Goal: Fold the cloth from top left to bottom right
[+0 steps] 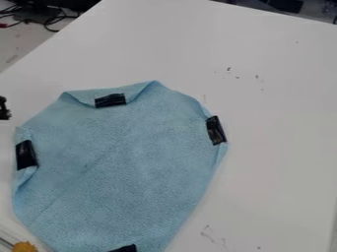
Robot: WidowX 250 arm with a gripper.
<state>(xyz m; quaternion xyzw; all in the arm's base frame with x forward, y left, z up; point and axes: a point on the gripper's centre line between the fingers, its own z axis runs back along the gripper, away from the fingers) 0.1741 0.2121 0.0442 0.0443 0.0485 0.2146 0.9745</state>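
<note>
In the camera view, my pincer (4, 109) is at the left edge, cut off by it, so that only a small black part of me shows. From that little I cannot tell how far open I am, or whether I have hold of anything. The part I see sits up and to the left of the cloth, near it but apart from it in the picture.

The light blue cloth (135, 162) lies spread out on the white worktop (276, 142), over the left and lower middle of the view, its bottom end running to the lower edge. Four black patches mark its rim: a top patch (110, 100), a right patch (216, 130), a left patch (26, 154) and a bottom patch (123, 248), this last one partly cut off. At the top, the rim is turned in beside the patch, and narrow folds run along the left and right sides too. A faint line slants across the middle of the fabric toward the lower left.

In the lower left corner is a yellow-orange thing (25, 246) with a thin rod beside it. Small dark marks (229, 69) dot the worktop up and to the right of the cloth, and black cables (50, 20) lie beyond its upper left edge.
</note>
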